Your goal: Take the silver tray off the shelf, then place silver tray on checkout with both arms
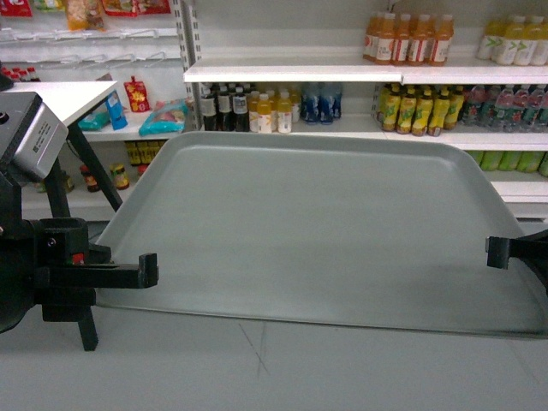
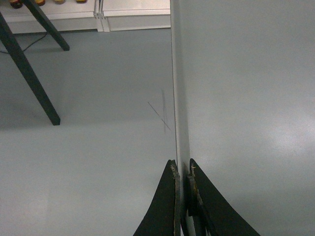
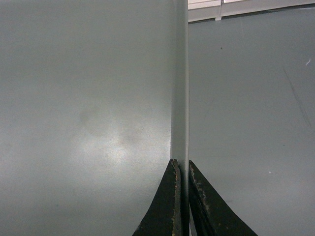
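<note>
Both tools are clamped on the silver tray (image 1: 321,231): the left tool (image 1: 151,271) pinches the rim of its left edge, and the right tool (image 1: 497,253) pinches the rim of the opposite edge. In the left wrist view the left tool's (image 2: 182,169) black fingers (image 2: 167,206) press on either side of the thin raised rim, which runs straight away from the fingertips. The right wrist view shows the right tool (image 3: 181,166) gripping its rim the same way, with the tray's flat surface (image 3: 88,123) spreading to one side of the tool.

Between the two tools the tray hangs above the grey floor (image 1: 257,368), its far edge slightly raised. Under and in front of the tray the floor shows only a faint crossed scratch mark (image 2: 162,115). Beyond the left tool stand the thin black legs (image 2: 29,73) of the white tabletop (image 1: 60,96), whose corner lies above and outward of that tool. Past the tray's far edge runs the white shelf (image 1: 291,73) with rows of bottles (image 1: 407,38), well apart from both tools.
</note>
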Robot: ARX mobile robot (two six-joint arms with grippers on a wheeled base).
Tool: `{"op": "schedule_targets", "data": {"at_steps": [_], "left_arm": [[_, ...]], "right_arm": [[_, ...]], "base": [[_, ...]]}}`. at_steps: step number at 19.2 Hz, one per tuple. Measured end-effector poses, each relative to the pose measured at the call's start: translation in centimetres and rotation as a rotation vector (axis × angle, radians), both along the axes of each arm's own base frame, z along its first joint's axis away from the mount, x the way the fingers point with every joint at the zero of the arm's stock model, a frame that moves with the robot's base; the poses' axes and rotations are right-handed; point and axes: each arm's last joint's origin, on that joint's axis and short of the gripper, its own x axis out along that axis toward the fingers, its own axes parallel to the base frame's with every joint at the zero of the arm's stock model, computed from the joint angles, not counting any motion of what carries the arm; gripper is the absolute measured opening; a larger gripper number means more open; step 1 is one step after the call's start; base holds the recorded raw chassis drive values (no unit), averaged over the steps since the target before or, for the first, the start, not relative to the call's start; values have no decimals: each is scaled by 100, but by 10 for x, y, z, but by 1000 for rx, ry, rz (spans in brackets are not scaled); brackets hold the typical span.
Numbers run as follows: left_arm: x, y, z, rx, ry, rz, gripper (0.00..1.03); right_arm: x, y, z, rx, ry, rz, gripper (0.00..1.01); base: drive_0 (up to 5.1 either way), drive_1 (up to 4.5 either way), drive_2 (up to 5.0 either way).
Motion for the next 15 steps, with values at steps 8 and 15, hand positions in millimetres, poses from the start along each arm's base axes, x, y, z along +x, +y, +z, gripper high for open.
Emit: {"op": "schedule_targets", "data": {"at_steps": [8,15], "left_arm": [[0,1,0,-1,-1,3,3],[0,1,0,-1,-2,2,3]], "right_arm": [[0,0,0,1,-2,1,4],[0,0,0,0,0,0,4]], "base": [[-487,154,335],[-497,142,327]]}}
